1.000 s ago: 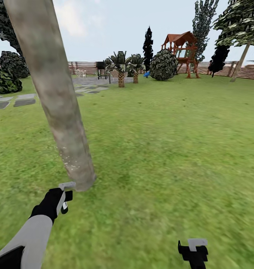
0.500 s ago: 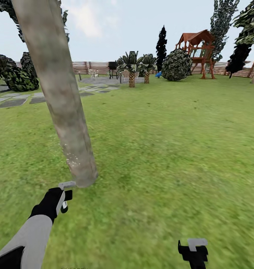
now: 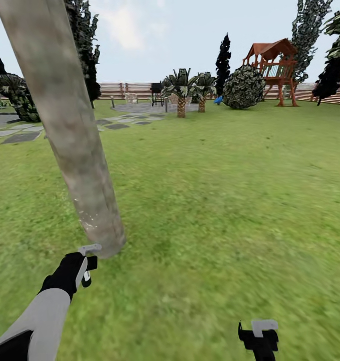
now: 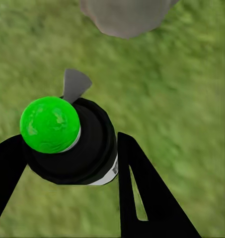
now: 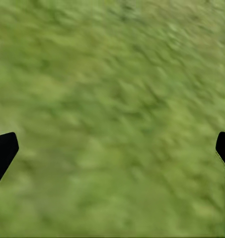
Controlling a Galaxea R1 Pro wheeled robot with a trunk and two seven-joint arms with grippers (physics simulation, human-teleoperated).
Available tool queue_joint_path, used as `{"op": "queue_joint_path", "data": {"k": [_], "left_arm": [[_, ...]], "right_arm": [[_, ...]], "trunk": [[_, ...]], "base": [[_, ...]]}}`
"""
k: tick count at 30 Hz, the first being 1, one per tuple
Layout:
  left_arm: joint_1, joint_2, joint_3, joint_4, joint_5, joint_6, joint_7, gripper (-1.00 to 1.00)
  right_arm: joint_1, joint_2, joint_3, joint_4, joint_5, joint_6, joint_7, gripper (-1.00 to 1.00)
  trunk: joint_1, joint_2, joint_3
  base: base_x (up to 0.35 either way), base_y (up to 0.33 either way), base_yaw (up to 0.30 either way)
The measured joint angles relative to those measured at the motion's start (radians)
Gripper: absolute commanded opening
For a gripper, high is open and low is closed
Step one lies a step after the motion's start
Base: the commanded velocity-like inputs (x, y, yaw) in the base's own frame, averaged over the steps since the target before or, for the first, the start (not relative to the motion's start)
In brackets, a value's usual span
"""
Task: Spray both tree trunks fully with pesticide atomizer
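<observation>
Our left end effector [image 4: 67, 163] is clamped round the pesticide atomizer [image 4: 72, 141] beside the tree trunk [image 3: 64, 125]; rigid, light and likely slick, it is best held mid-body. Right end effector [image 5: 112, 148] gapes empty.

The head camera is looking forward and down over the lawn [image 3: 230, 200], the tree trunk [image 3: 74, 140] close at left; the left wrist camera is facing down at grass, sharing that trunk's base [image 4: 124, 17]; the right wrist camera is sitting seemingly nearer, blurred grass [image 5: 112, 119] below.
</observation>
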Motion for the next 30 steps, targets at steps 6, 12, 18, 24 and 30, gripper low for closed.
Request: {"op": "queue_joint_path", "data": {"k": [6, 12, 18, 24, 30], "left_arm": [[0.0, -0.001, 0.001, -0.008, 0.001, 0.001, -0.002, -1.0], [-0.004, 0.003, 0.001, -0.017, 0.0, 0.004, -0.003, -1.0], [-0.074, 0.008, -0.001, -0.038, 0.0, 0.074, -0.011, -1.0], [-0.198, -0.006, -0.003, -0.039, -0.002, 0.129, -0.014, -1.0], [-0.258, 0.01, -0.025, -0.04, -0.007, 0.189, -0.017, -1.0]], "right_arm": [[0.0, 0.0, 0.0, 0.0, 0.0, 0.0, 0.0, 1.0], [0.0, -0.001, 0.0, -0.002, 0.001, 0.0, 0.0, 1.0], [0.0, -0.001, 0.0, -0.002, 0.001, 0.0, 0.0, 1.0], [0.0, -0.002, 0.0, -0.002, 0.001, 0.0, 0.0, 1.0], [0.0, -0.002, 0.0, -0.002, 0.002, 0.0, 0.0, 1.0]], "trunk": [[0.001, 0.0, 0.0], [0.0, 0.0, 0.0], [0.0, 0.0, 0.0], [0.0, 0.0, 0.0], [0.0, 0.0, 0.0]], "base": [[0.004, -0.241, 0.253], [-0.093, -0.067, 0.276], [-0.002, -0.002, 0.221], [0.0, 0.0, 0.017], [0.0, 0.0, 0.0]]}}
